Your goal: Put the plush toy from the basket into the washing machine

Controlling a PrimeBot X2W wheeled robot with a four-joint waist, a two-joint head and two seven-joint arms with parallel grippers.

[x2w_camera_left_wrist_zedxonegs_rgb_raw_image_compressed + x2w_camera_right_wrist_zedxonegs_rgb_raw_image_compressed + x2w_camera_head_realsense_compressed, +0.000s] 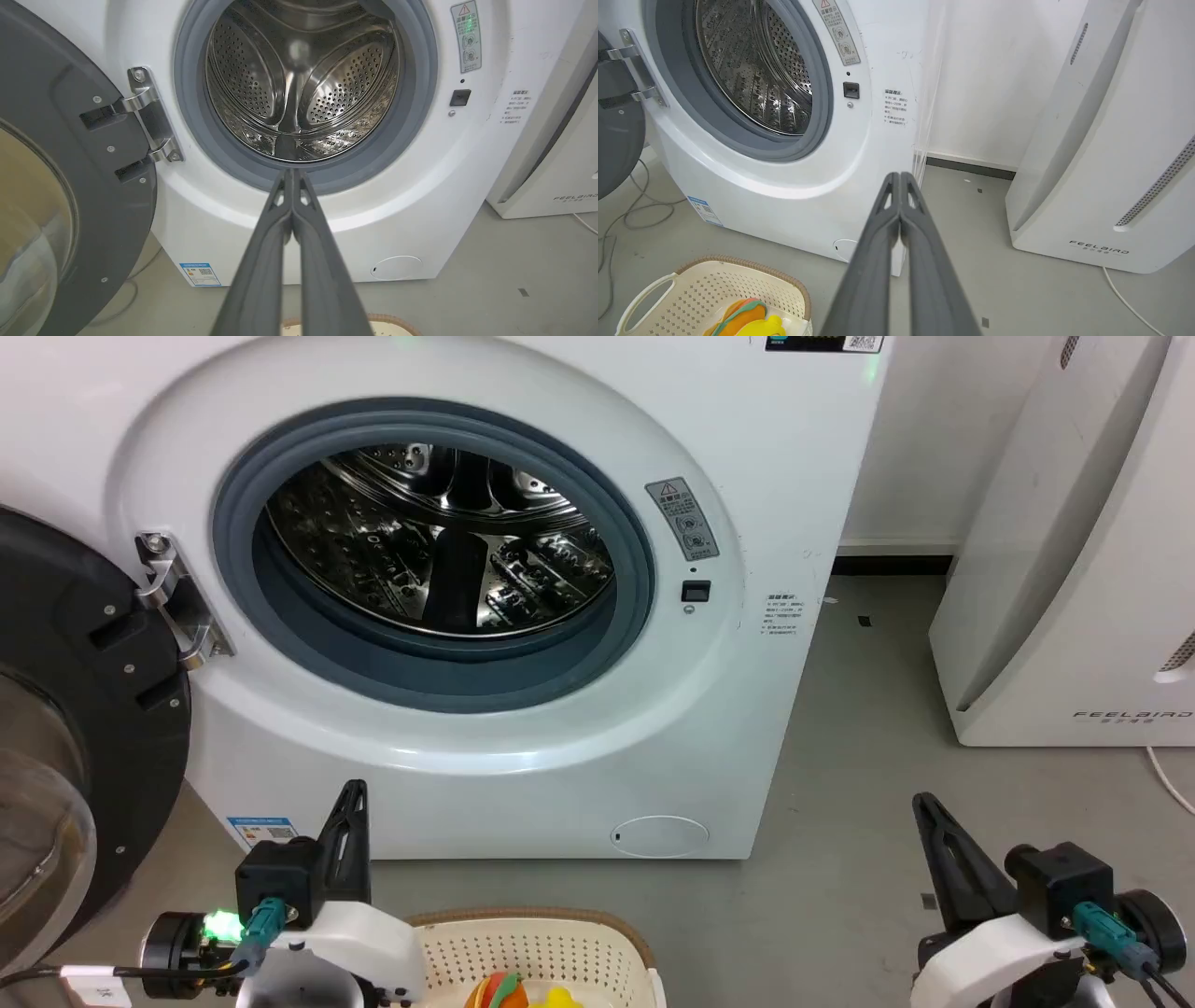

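1. While the toy lies in the basket, no part of the transfer can be counted as done. Its orange, green and yellow parts show against the basket's perforated wall.
2. Basket: stands on the floor just in front of the washer, below the porthole and apart from the front panel.
3. Washer: the door is swung wide on its hinge to one side of the porthole. The drum shows bare perforated steel as far as it can be seen.
4. Left claw: held up in front of the washer, above the basket's edge on the door side. Its fingers are pressed together along their length with nothing between them. In its wrist view the tips point at the porthole's lower rim.
5. Right claw: held up off the washer's other front corner, toward the white appliance. Its fingers are likewise closed tip to tip, and it holds nothing.
6. Assessment: the task stands at its start.
   - Judged ready: the washer, since its door is already open.
   - Outstanding: spread one claw, lower it into the basket, grip the toy, lift it clear of the rim, carry it through the porthole and let it go in the drum.
7. Neither claw is yet committed to the basket, so which arm will make the pick cannot be told.
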